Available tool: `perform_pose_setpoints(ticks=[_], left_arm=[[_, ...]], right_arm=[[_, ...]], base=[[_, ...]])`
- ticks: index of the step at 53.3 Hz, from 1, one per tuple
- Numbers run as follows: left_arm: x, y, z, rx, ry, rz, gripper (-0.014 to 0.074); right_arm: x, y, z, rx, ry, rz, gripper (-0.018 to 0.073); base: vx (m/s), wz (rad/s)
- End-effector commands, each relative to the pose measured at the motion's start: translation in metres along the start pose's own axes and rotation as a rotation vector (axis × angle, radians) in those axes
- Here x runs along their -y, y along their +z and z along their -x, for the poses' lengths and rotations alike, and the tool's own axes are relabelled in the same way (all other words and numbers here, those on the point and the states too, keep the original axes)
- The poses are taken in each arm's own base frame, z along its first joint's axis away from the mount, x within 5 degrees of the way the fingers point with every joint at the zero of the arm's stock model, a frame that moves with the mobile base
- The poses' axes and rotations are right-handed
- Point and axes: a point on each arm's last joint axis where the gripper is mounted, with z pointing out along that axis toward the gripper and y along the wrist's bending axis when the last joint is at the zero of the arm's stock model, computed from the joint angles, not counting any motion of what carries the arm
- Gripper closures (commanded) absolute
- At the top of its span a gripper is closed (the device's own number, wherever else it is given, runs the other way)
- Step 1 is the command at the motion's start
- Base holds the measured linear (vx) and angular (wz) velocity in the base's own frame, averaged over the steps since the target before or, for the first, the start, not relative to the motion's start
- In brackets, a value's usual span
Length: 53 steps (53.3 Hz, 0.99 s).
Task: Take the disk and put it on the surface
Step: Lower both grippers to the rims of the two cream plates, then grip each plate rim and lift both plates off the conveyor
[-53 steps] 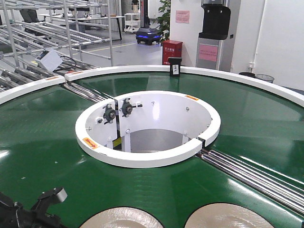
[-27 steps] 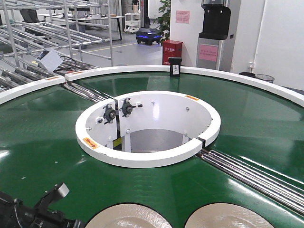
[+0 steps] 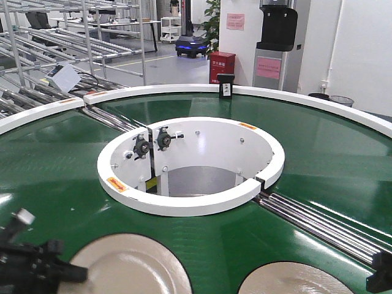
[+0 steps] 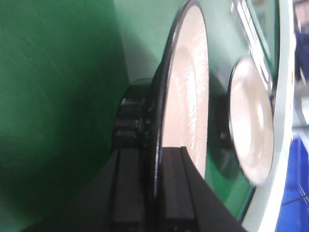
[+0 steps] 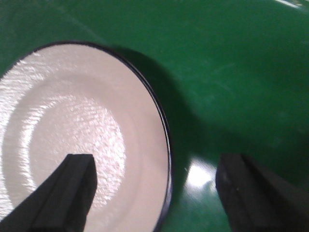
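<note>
Contact shows on the left side. The left arm point(image 3: 30, 266) comes in low from the lower left corner of the front view, stretched nearly level over the green belt point(image 3: 55, 165). Its tip meets the near-left edge of the disk point(image 3: 128, 266), which sits at the bottom of the frame, left of centre, below the white ring point(image 3: 184, 205).

In the left wrist view the left pincer point(image 4: 154, 162) stands at bottom centre. The disk shows edge-on there, with one black finger on each of its faces. The fingers point(image 4: 126, 188) appear pressed together on its rim, though the picture is blurred and the exact contact is hard to make out. A dark round hub point(image 4: 128, 111) sits against the disk's underside at centre left. I cannot tell whether the disk rests on the belt or is raised off it.

A second disk point(image 3: 294, 282) lies flat on the belt at the bottom right of the front view, apart from the first. The right pincer point(image 3: 383, 275) is only a dark block in the lower right corner, just beside that disk. From the right wrist camera it points down with its fingers spread wide, gripping nothing. One finger is over the pale face at lower left, the other over bare belt at lower right.
</note>
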Motion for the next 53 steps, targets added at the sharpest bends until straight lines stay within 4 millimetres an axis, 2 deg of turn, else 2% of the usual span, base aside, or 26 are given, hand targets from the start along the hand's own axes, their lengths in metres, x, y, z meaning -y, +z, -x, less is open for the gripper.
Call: perform_pose_setpoints(ticks=[1,10,18,25,31,42,53], left_arm=[[0.036,-0.030,0.008,0.108,0.014,-0.130,0.0601],[0.054,-0.047,0.006,0.156,0.061,-0.131,0.0601],[0.064,-0.054,0.003,0.176,0.091,-0.134,0.0601],[0.070,-0.057,0.001,0.177,0.074,-0.145,0.0601],[0.073,-0.060,0.000,0.184,0.080,-0.147,0.0601],[0.078,-0.062,0.001,0.209,0.082,-0.169,0.0599],[0.080,-0.063,0.002,0.226,0.109,-0.180,0.0598]], right_arm=[[0.004,0.003,0.016,0.042,-0.013,0.114,0.0034],[0.012,0.041,0.019,-0.052,-0.024,0.201,0.0062],[0.017,0.070,0.018,-0.111,-0.002,0.272,0.0062],[0.015,0.083,0.015,-0.157,0.017,0.355,0.0067],[0.006,0.085,0.016,-0.150,-0.008,0.423,0.0104],[-0.012,0.091,0.010,-0.190,-0.080,0.430,0.0226],[-0.016,0.088,0.008,-0.213,-0.074,0.463,0.0499]], base=[[0.00,0.00],[0.00,0.00],[0.00,0.00],[0.00,0.00],[0.00,0.00],[0.00,0.00],[0.00,0.00]])
